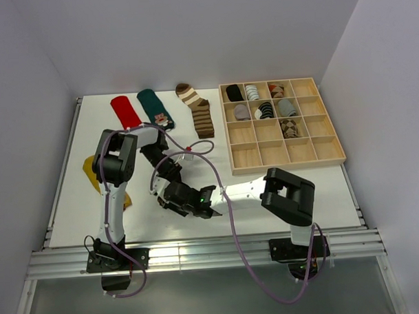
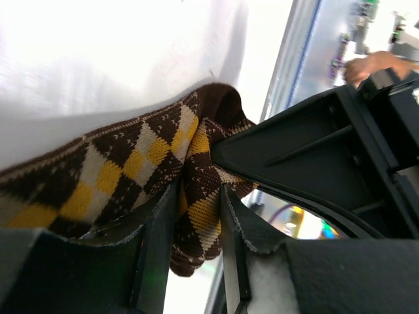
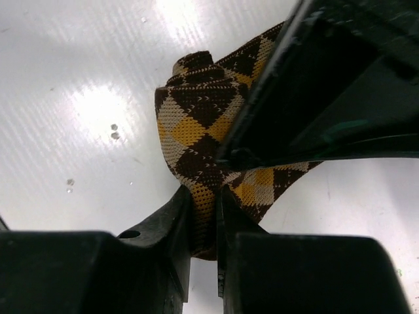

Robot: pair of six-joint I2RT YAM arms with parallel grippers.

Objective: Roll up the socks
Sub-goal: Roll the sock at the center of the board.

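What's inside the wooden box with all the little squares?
Seven rolled socks sit in the wooden box, one per square, mostly in the two far rows. The other squares show bare wood. Whatever lies under each roll is covered.

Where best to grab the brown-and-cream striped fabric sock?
Probably pinch the brown-and-cream striped fabric sock at its near end, from above: it lies flat on the white table, and that end is straight and unobstructed.
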